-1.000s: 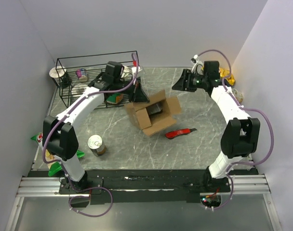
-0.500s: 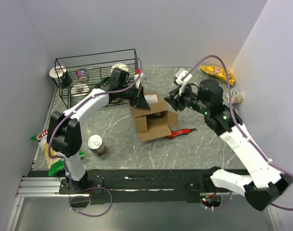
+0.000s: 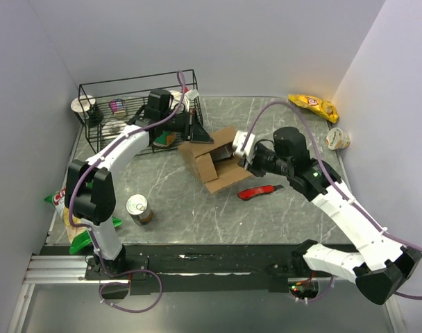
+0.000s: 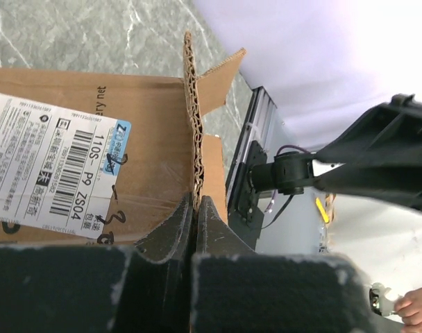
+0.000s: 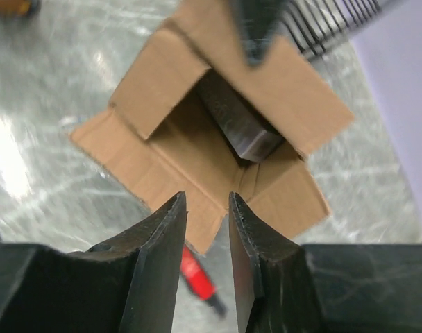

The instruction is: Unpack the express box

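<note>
Express box (image 3: 214, 165): The brown carton was found near the middle of the table (image 3: 169, 194), just beside the front right corner of the wire basket (image 3: 138, 104), with its flaps spread open.
Label (image 4: 55, 166): A white barcode sheet was recorded on the outer flap, under clear tape.
Contents (image 5: 239, 128): 1 dark blocky item was seen lying inside the carton; it could not be identified.
Left gripper (image 4: 196, 208): The fingers were closed tight on the corrugated edge of 1 raised flap.
Right gripper (image 5: 207, 208): It was held above the open carton with only a narrow gap between its fingers and nothing in them.
Change over 0.5 s: The left gripper and the pinched flap had stayed almost in place, and the carton had been shifted slightly left. The right gripper had been brought higher and closer over the carton.
Change over 1 s: The right arm had been swung in from the far right corner, and the yellow snack bag (image 3: 311, 105) had been uncovered.
Other items: 1 red utility knife (image 3: 259, 192) lay just right of the carton; 1 tin can (image 3: 138, 208) stood well apart at front left.
</note>
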